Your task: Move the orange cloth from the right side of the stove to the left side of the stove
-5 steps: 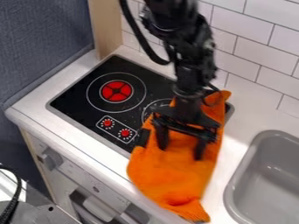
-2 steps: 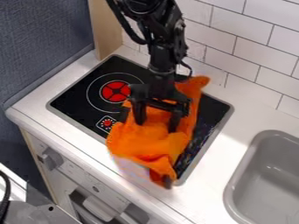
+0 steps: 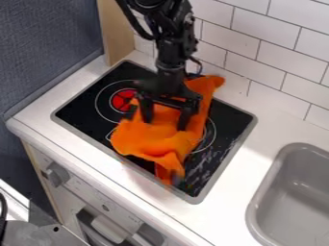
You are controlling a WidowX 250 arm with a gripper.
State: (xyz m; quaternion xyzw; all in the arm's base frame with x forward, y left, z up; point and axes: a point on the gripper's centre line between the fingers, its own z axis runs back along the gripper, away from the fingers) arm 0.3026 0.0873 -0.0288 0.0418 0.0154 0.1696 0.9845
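The black gripper hangs over the middle of the stovetop, pointing down onto an orange cloth. Its two fingers stand wide apart, with cloth between and around them. The rumpled cloth lies across the black stovetop, one corner behind the gripper at the right and a narrow end hanging toward the front edge. It covers part of the rings and control panel. Beside the left finger, a red burner is partly visible.
A grey sink is set into the white counter at the right. White wall tiles rise behind, and a wooden panel stands at the back left. A stove knob is on the front.
The gripper and orange cloth have moved together left and toward the back, from the counter's front edge onto the stovetop. The cloth has bunched up, uncovering the stove's right side.
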